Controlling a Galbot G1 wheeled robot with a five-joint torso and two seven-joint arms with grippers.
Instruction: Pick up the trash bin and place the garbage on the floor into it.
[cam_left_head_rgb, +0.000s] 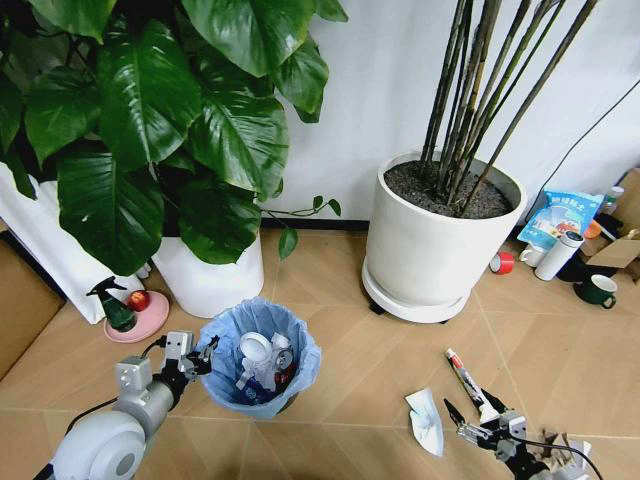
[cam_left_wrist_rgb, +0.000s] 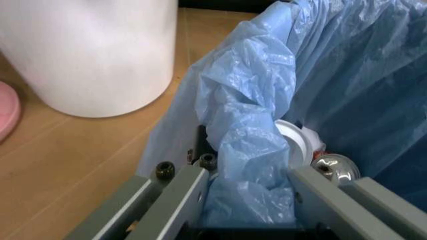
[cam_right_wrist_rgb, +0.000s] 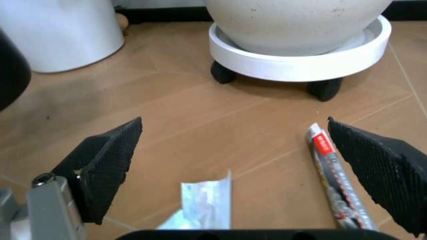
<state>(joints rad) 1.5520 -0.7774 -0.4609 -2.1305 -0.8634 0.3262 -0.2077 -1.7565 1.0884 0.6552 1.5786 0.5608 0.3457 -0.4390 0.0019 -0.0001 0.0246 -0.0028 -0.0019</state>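
Left gripper is clamped onto the rim of the trash bin, its grey fingers pinching a bunched fold of the blue liner bag between them, and the bin sits on the floor just in front of the leafy plant's white pot. Inside the bin there are already several pieces of litter: a white disc, plus red and blue-white bits beside it, too jumbled to count exactly. Over on the right, the right gripper hangs low over the floor with its black fingers spread wide apart, holding nothing. Two pieces of garbage lie below it: one tube close beside one finger, and one crumpled pale wrapper between the fingers, nearer the wrist. Two big white pots stand behind, the second on a wheeled base. One green spray bottle sits on a pink dish near the bin.
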